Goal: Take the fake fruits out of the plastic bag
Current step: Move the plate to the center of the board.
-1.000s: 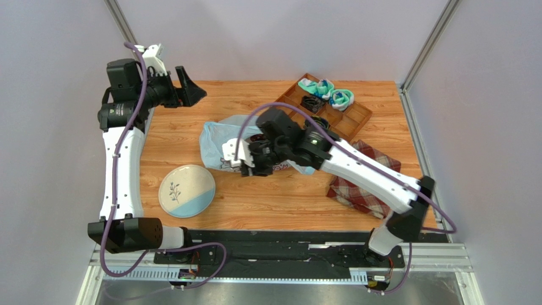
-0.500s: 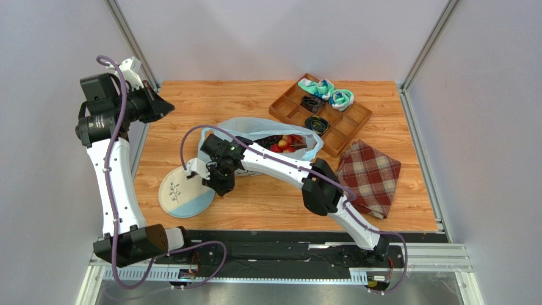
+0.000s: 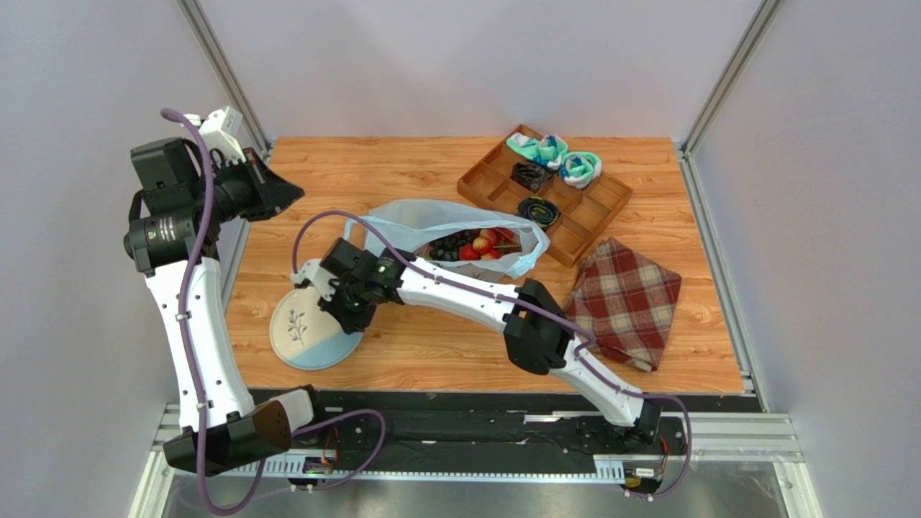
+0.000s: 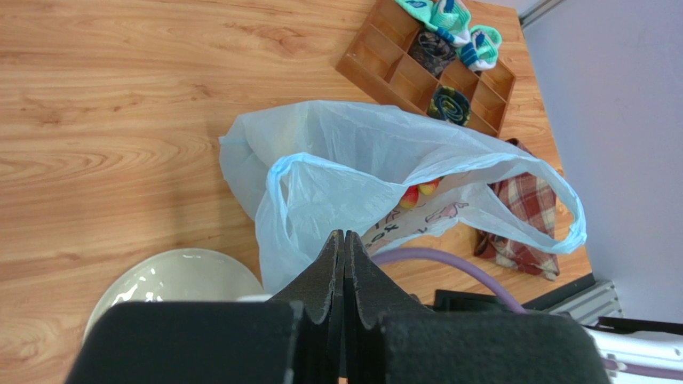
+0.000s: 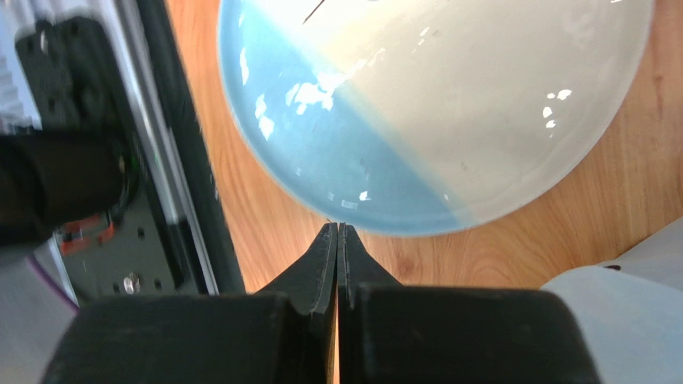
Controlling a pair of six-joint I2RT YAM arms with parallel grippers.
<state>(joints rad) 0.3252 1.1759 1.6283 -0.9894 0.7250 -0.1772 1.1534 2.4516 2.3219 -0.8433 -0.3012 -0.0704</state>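
Nothing out yet: left pincer and right pincer pressed together, empty. Fake fruits sit inside the plastic bag just right of the right pincer; next, reach for the plate

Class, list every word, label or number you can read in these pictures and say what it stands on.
plastic bag: dark printed lettering beside a cartoon, too blurred and creased to read.
plate: a painted leaf sprig only, no words.
No other text shows.

Fruits in bag; plate left; tray behind.
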